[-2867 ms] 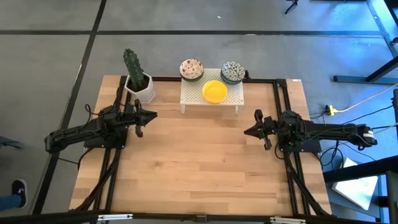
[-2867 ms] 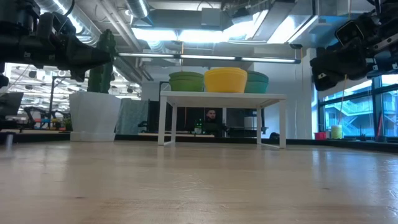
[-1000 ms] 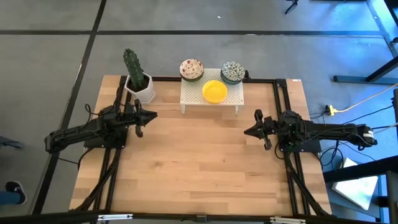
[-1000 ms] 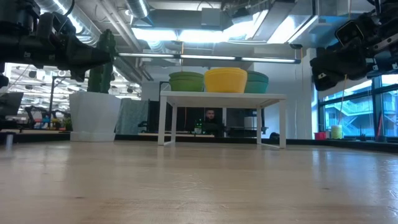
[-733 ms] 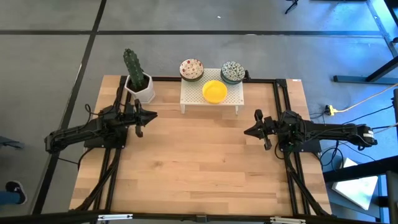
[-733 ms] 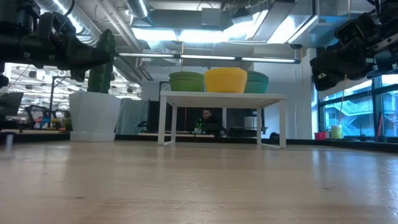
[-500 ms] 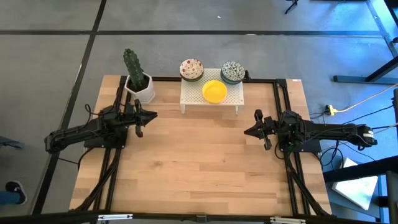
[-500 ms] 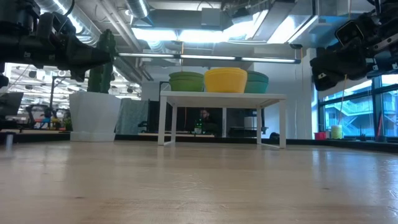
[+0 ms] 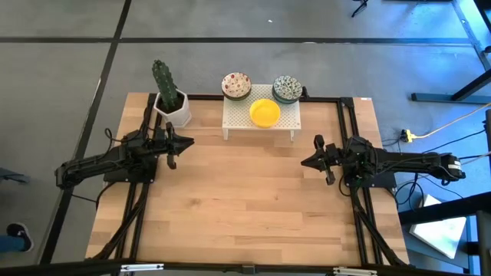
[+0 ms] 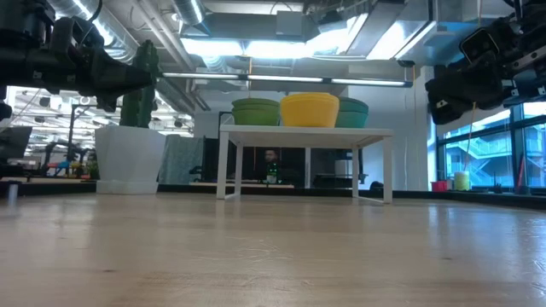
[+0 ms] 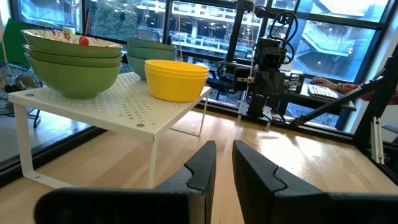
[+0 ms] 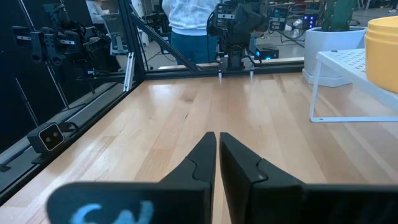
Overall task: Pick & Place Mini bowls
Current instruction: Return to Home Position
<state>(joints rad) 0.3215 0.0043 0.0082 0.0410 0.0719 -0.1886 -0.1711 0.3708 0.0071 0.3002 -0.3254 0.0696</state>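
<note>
Three stacks of mini bowls stand on the white perforated stand at the table's far edge. The red-speckled stack is far left, the grey-green stack far right, and the yellow stack in front. In the left wrist view the yellow stack sits beside the speckled stack. My left gripper hovers near the table's left side, shut with a narrow slit, and holds nothing. My right gripper hovers near the right side, shut and empty. Both point toward the table's middle.
A white pot with a cactus stands at the far left corner, just beyond my left gripper. A black frame rail runs round the table. Bare wood spreads between the arms and toward the near edge. A person shows in the room behind.
</note>
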